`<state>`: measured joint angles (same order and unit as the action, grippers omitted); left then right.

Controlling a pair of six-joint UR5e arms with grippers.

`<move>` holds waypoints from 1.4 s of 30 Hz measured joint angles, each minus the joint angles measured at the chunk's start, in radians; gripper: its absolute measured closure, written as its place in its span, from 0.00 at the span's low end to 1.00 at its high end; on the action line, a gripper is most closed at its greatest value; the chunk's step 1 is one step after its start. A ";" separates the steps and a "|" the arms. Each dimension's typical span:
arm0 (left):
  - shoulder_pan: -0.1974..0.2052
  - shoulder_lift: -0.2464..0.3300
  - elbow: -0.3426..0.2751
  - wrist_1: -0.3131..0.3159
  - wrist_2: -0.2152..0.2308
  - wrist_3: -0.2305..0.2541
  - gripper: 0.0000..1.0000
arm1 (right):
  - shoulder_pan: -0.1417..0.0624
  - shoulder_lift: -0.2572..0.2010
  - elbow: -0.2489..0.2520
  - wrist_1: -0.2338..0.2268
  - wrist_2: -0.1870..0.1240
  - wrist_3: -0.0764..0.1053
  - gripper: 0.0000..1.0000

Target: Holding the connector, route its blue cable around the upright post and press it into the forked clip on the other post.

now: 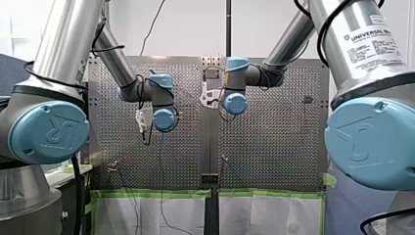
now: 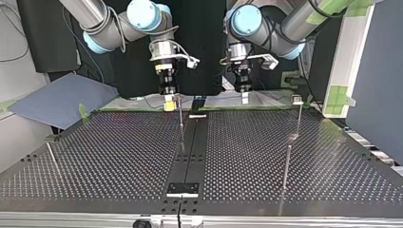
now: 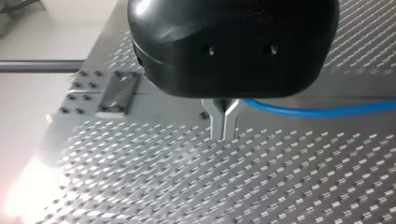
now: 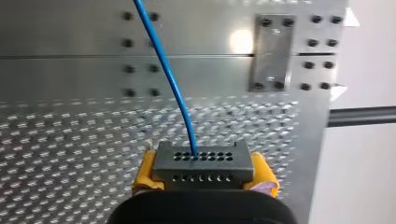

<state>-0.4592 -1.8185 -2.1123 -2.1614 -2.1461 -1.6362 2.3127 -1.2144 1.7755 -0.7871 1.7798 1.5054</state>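
The connector (image 4: pixel 203 161) sat clamped across its width between the yellow pads (image 4: pixel 145 170) of my right gripper (image 4: pixel 204 176), which was closed firmly on it and hung above the perforated table (image 2: pixel 119 156) at its far edge in the top view. The blue cable (image 4: pixel 166 65) left the connector's top row of holes and ran away over the plate, loose and unsupported as far as the right wrist view showed. In the left wrist view a stretch of the same cable lay just beside my left gripper (image 3: pixel 224 133), whose metal fingertips were drawn together; I could not tell whether they pinched it. A thin upright post (image 2: pixel 181 121) stood just beside my right gripper, and a second post (image 2: pixel 298 114) with a small head stood well apart at the top view's right. I judged only the grasp done: no wrap around a post showed, nor any cable in a clip, so routing and pressing in were left.
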 joint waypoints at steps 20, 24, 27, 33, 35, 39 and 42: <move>0.068 0.175 0.091 -0.175 -0.169 -0.015 1.00 | -0.066 -0.117 -0.134 0.195 -0.195 0.031 1.00; 0.084 0.208 0.123 -0.208 -0.176 -0.017 1.00 | -0.066 -0.091 -0.154 0.219 -0.226 0.028 1.00; 0.092 0.233 0.149 -0.233 -0.177 -0.017 1.00 | -0.067 -0.071 -0.168 0.225 -0.249 0.028 1.00; 0.112 0.283 0.199 -0.283 -0.175 -0.018 1.00 | -0.066 -0.059 -0.201 0.227 -0.296 0.032 1.00; 0.120 0.299 0.214 -0.299 -0.170 -0.019 1.00 | -0.065 -0.059 -0.215 0.228 -0.313 0.034 1.00; 0.139 0.334 0.249 -0.334 -0.159 -0.019 1.00 | -0.060 -0.058 -0.246 0.238 -0.345 0.036 1.00; 0.158 0.359 0.274 -0.359 -0.148 -0.020 1.00 | -0.056 -0.058 -0.266 0.246 -0.357 0.036 1.00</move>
<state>-0.3012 -1.4595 -1.8380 -2.5204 -2.2943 -1.6561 2.2563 -1.2727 1.5097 -0.5407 1.4227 1.5418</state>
